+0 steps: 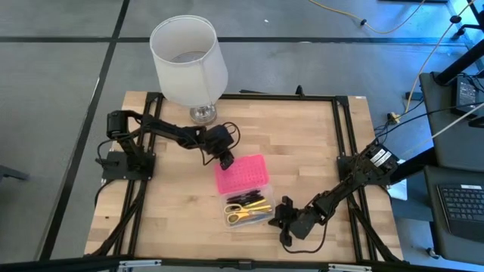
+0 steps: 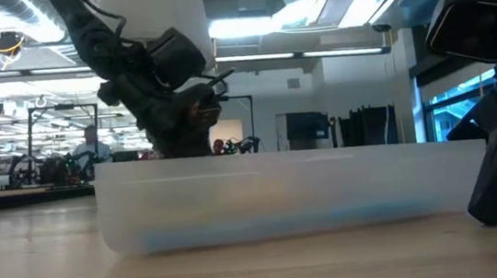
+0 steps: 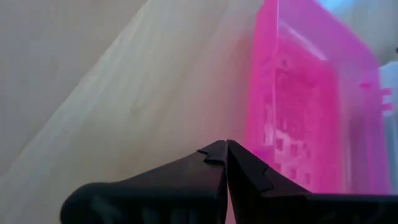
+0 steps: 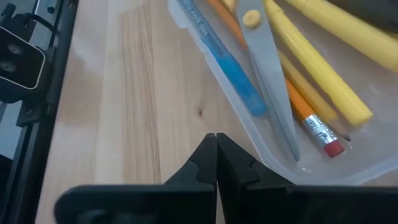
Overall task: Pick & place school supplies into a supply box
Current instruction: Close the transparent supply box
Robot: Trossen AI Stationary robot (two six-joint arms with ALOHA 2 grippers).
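Both sets of fingers are pressed together on nothing. The left gripper sits at the pink lid's 10 o'clock corner, the right gripper just off the clear base's 3 o'clock edge. The right wrist view shows the details: scissors, a blue pen and a pencil lying side by side along the base's long axis. The supply box lies open mid-table, with bare wood toward 9 o'clock. A lampshade stands at 12.
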